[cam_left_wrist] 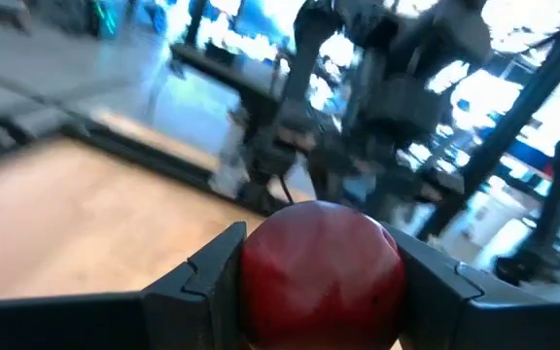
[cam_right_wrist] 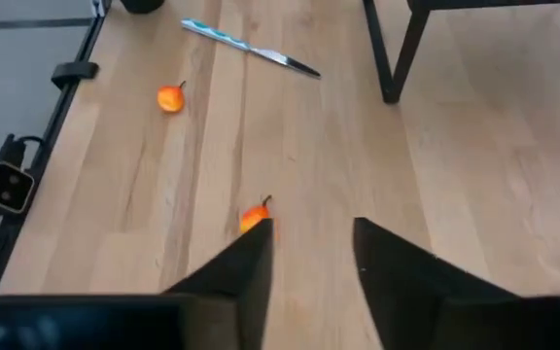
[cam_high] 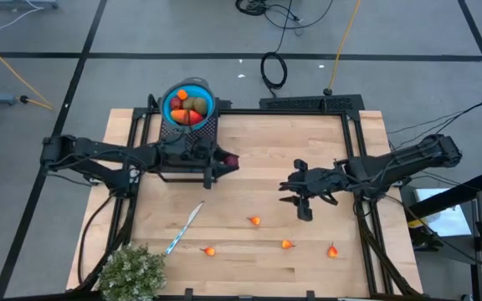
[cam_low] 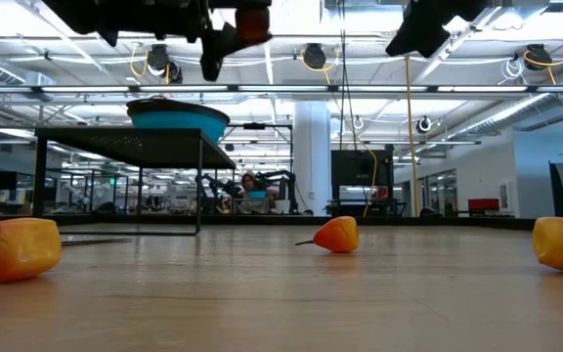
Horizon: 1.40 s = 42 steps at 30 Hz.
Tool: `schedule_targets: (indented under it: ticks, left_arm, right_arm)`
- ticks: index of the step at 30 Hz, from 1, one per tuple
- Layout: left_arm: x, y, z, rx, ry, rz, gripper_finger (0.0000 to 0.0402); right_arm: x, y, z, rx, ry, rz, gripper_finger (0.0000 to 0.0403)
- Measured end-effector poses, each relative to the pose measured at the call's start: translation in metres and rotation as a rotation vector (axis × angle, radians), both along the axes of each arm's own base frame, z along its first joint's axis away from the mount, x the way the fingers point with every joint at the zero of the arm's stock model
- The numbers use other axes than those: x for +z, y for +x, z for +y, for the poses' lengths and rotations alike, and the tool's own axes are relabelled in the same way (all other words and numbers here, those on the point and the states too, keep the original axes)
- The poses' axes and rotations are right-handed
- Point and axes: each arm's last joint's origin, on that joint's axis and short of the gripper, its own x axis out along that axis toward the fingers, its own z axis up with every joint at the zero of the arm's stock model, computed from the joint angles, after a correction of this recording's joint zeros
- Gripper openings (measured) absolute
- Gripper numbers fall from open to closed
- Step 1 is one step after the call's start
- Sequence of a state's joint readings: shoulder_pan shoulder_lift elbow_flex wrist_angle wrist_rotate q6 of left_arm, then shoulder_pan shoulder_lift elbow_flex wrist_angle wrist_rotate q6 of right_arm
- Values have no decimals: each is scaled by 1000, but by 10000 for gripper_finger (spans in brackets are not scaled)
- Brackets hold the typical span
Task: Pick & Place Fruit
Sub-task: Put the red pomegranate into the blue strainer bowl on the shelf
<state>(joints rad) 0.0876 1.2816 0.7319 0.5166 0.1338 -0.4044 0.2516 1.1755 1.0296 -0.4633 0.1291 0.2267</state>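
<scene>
Several fruits (cam_high: 188,109) | in blue bowl (cam_high: 207,94) | on black stand (cam_high: 210,128)

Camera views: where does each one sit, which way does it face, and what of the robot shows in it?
High: overhead, straight down; both arms, blue bowl.
Low: table height, level across; grippers overhead, orange fruits.
Left wrist: forward past left gripper clamping dark red ball.
Right wrist: down past empty right gripper; knife.
Shared: ball in high, low and left wrist.

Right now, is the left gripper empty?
No, the left gripper holds a dark red round toy fruit between its two dark fingers.
</scene>
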Motion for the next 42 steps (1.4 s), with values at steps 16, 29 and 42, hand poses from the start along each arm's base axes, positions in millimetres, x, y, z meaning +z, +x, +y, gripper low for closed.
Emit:
schedule_targets:
  ticks: [16,29,42]
  left_arm:
    - [80,-15,17,159,275,212,191]
    - [114,-26,35,298,451,282,194]
    - [106,-21,43,394,916,478,195]
  right_arm:
    - [-18,-59,-13,55,144,-287,11]
    - [-25,-109,-25,98,166,-475,1]
    - [-36,-135,-32,117,143,-634,1]
